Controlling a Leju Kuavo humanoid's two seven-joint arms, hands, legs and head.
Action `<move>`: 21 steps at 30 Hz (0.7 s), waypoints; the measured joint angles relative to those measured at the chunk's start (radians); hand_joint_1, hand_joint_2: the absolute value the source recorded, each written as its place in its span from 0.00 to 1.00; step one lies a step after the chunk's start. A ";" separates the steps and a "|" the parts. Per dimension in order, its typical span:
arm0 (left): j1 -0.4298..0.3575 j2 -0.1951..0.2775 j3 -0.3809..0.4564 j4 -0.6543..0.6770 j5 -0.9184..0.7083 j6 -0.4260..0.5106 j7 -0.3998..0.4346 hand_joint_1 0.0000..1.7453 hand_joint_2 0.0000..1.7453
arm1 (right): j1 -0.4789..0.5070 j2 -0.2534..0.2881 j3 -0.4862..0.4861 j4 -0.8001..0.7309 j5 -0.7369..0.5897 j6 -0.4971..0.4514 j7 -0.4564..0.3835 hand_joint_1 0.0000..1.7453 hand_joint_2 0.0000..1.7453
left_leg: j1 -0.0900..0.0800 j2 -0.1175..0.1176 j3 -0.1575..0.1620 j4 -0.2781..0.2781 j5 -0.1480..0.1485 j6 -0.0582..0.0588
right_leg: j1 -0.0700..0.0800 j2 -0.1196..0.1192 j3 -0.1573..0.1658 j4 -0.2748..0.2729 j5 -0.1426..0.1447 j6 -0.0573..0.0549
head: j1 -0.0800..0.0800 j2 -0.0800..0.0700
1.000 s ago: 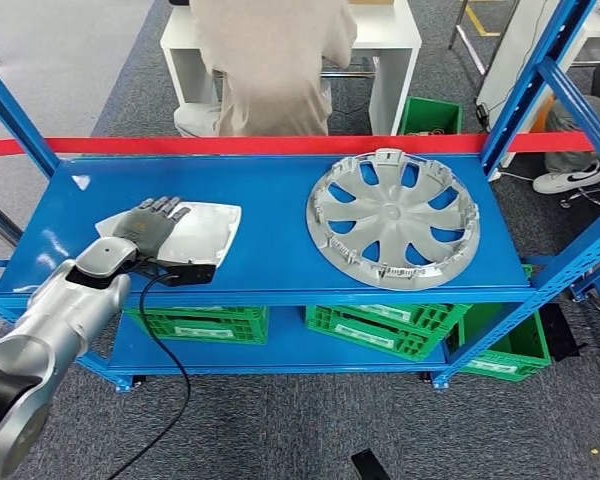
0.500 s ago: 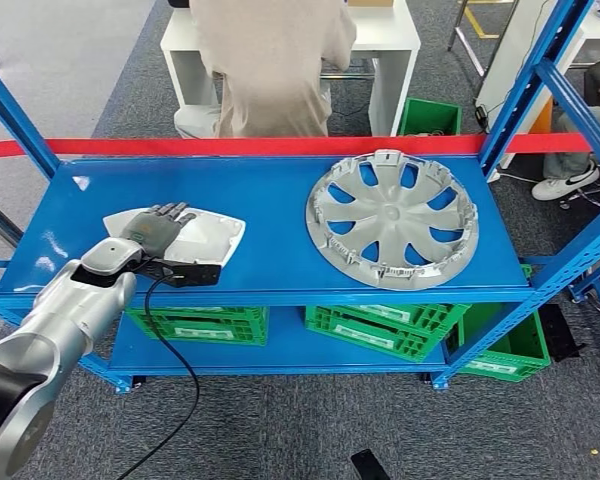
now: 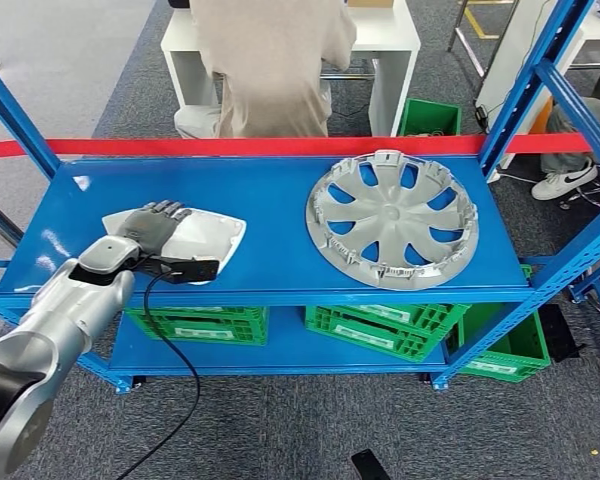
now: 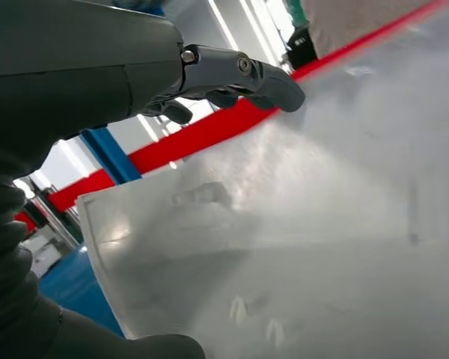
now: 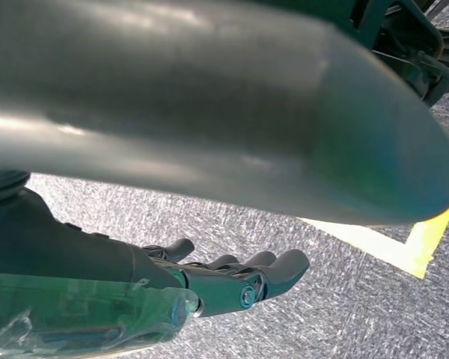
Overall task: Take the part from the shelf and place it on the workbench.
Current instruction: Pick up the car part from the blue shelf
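I see open blue shelf between the white part and the hubcap at three o'clock; a red bar crosses at twelve.

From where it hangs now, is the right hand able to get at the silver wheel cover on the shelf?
Probably not yet. The right hand hangs over grey carpet with nothing in it. The wheel cover lies on the blue shelf, nothing on top of it, so the arm would only need to be raised.
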 joint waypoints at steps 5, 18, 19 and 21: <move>-0.017 0.005 0.006 0.000 0.002 0.061 0.020 0.00 1.00 | 0.001 0.000 0.000 0.000 -0.002 -0.003 -0.002 0.00 0.00 | 0.000 0.000 0.000 0.000 0.000 0.000 | 0.000 0.000 0.000 0.000 0.000 0.000 | 0.000 0.000; -0.045 0.008 0.009 -0.008 -0.003 0.129 0.023 0.00 1.00 | 0.002 0.000 -0.002 0.000 -0.005 -0.006 -0.012 0.00 0.00 | 0.000 0.000 -0.001 0.000 0.000 0.000 | 0.000 0.000 -0.001 0.000 0.000 0.000 | 0.000 0.000; -0.046 0.008 0.008 -0.009 -0.005 0.132 0.025 0.00 1.00 | 0.002 0.000 -0.002 0.000 -0.006 -0.006 -0.012 0.00 0.00 | 0.000 0.000 -0.001 0.000 0.000 0.000 | 0.000 0.000 -0.001 0.000 0.000 0.000 | 0.000 0.000; -0.046 0.008 0.008 -0.010 -0.007 0.136 0.026 0.00 1.00 | 0.002 0.000 -0.002 0.000 -0.007 -0.007 -0.012 0.00 0.00 | 0.000 0.000 -0.001 0.000 0.000 0.000 | 0.000 0.000 -0.001 0.000 0.000 0.000 | 0.000 0.000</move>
